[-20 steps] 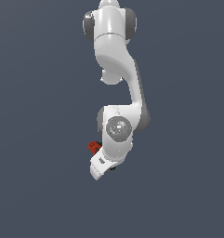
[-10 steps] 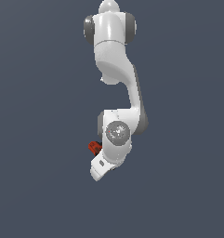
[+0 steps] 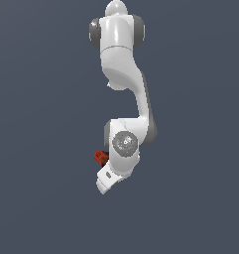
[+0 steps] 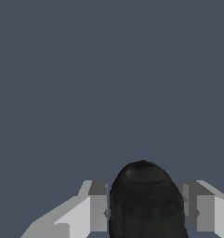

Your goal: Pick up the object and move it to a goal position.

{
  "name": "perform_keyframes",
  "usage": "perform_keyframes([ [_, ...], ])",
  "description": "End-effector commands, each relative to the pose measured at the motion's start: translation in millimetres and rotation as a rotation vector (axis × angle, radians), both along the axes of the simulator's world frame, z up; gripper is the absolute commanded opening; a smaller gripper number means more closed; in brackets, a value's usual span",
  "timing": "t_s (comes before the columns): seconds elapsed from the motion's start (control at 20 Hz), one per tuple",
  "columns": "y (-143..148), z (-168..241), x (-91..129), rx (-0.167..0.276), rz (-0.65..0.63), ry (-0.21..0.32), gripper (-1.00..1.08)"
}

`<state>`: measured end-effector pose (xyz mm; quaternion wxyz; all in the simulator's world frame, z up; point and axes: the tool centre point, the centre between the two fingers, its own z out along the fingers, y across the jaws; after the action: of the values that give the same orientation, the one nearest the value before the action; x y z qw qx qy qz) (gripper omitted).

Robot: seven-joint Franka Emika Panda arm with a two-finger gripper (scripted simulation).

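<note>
Featureless grey backdrop; your gripper (image 4: 143,209), closed around the drill (image 3: 100,157), has barely moved, sinking only slightly.

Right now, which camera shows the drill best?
The wrist view: the drill fills the gap between the gripper's fingers, showing only its black end. The exterior view shows just an orange-red sliver behind the white hand.

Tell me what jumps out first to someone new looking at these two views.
In the exterior view, the white arm hangs down the middle of a plain dark grey backdrop, with a small orange-red drill peeking out at the exterior view's left of the wrist. In the wrist view, a black rounded part of the drill fills the gap between the two grey fingers of the tool, apparently gripped, though contact is hard to confirm.
</note>
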<state>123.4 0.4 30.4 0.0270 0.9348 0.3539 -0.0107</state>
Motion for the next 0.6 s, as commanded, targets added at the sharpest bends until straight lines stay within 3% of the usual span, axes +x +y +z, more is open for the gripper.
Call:
perform_keyframes([
  [0.0,0.6,-0.7,-0.1,0.001,0.0,0.0,-1.0],
  [0.55,-11.8,25.3,7.7,-0.002,-0.002,-0.035,-1.0],
])
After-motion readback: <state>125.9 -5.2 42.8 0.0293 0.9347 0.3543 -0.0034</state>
